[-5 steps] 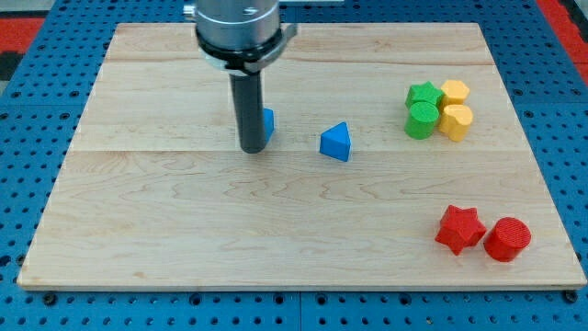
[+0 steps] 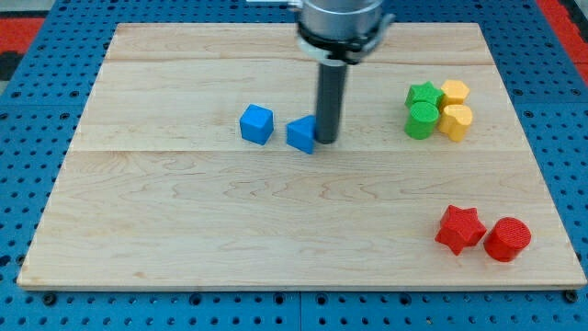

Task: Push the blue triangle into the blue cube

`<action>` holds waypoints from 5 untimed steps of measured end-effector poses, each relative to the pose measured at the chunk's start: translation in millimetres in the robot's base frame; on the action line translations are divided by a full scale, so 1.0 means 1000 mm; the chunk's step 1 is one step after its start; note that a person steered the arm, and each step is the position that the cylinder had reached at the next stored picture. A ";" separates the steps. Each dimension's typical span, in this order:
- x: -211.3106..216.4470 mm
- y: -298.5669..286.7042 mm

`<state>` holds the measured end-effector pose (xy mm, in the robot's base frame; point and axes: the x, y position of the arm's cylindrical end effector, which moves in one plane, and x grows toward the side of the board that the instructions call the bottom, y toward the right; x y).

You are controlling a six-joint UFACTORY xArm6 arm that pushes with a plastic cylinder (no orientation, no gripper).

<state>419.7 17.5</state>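
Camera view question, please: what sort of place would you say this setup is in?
Probably a robotics lab bench: a wooden board lies on blue perforated panel, and my tip pushes toy blocks like the blue triangle toward the blue cube.

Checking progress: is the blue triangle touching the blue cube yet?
Not yet. A strip of board shows between blue triangle and blue cube; my tip sits at its right.

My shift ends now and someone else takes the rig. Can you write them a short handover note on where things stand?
My tip sits against the view's right side of the blue triangle.
The blue cube lies a little to the view's left of the triangle, with a small gap between them.
Done: the tip is set behind the triangle, on the side away from the cube.
Left: push toward the view's left until they touch.
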 end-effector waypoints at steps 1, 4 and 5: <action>0.001 -0.010; 0.004 0.037; 0.024 0.077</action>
